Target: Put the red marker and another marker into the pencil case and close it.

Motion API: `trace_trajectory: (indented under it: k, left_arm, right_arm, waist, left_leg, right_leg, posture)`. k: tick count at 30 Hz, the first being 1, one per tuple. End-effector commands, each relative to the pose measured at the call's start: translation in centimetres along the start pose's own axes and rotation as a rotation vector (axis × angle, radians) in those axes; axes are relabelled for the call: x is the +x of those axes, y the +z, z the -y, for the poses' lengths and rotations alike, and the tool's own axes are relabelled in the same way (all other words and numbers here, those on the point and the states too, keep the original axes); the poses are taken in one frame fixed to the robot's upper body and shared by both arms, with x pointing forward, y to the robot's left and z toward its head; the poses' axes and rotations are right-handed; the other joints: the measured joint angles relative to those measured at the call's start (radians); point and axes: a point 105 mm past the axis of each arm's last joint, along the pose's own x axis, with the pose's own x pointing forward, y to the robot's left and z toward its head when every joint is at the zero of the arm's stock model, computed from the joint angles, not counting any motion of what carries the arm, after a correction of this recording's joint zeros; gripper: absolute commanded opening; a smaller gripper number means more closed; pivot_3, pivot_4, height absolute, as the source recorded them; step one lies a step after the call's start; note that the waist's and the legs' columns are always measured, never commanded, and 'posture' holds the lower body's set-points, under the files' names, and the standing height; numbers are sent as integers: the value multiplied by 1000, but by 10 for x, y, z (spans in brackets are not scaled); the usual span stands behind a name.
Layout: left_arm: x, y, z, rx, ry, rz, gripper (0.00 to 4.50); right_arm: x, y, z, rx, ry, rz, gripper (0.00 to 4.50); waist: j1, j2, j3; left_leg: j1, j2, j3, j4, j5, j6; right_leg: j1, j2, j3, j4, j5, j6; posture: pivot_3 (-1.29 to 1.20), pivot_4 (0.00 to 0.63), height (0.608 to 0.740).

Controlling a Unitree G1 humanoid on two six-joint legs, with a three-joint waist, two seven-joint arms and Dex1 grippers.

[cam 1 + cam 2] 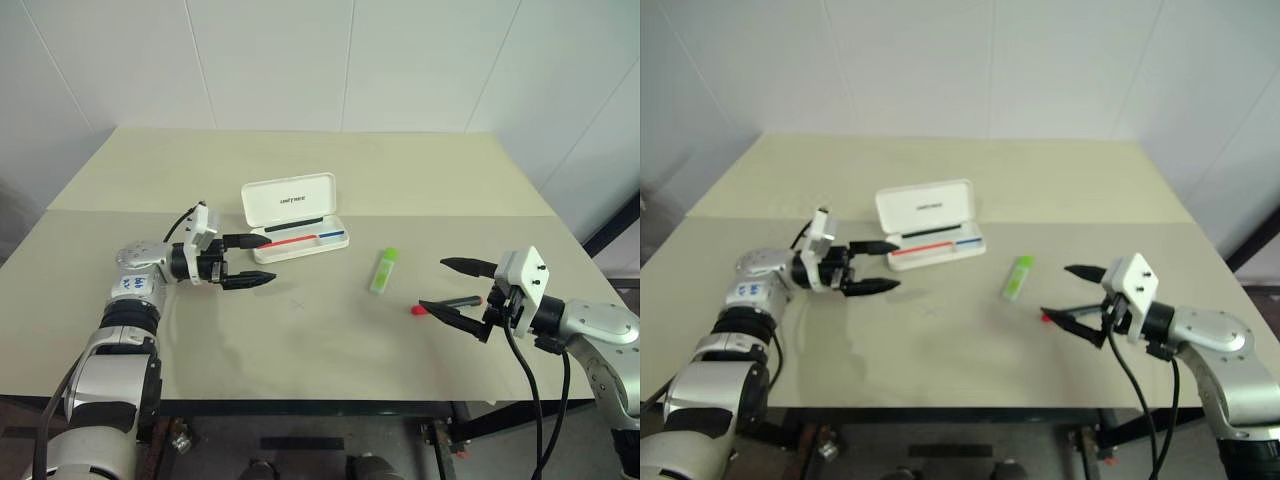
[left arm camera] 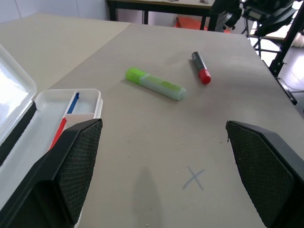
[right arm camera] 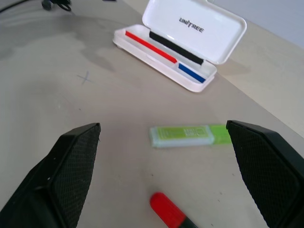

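The white pencil case (image 1: 292, 200) stands open at the table's middle, lid raised, a red-and-blue stripe in its tray. The light-green marker (image 1: 384, 270) lies to its right on the table. Further right lies the red marker (image 1: 418, 310), red cap pointing left, its dark body partly behind a finger. My left gripper (image 1: 270, 260) hovers open just left of the case's tray, pointing right. My right gripper (image 1: 432, 283) is open, with its fingers above and below the red marker's cap end, and holds nothing. The right wrist view shows the red marker (image 3: 168, 211) close by, between the fingers.
A small pencilled cross (image 1: 297, 304) marks the table between the grippers. The beige table (image 1: 300, 350) has open surface in front of and behind the case. White walls stand beyond the far edge.
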Motion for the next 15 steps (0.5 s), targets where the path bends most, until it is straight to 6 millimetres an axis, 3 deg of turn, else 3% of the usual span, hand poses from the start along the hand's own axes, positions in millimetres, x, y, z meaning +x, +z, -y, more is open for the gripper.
trace_trajectory:
  k: [1,15]
  left_arm:
    - [5,13,-9,55,33,6,4462]
    - [20,7,-25,67,121,-126,4462]
  right_arm:
    - [-2,18,-3,-35,-30,62,4500]
    - [10,32,-5,-42,-51,116,4500]
  waist:
    - [1,0,0]
    - [7,0,0]
  left_leg:
    - [0,0,0,0,0,0]
    - [0,0,0,0,0,0]
  right_leg:
    - [0,0,0,0,0,0]
    - [0,0,0,0,0,1]
  posture:
    - [0,150,740]
    - [0,150,740]
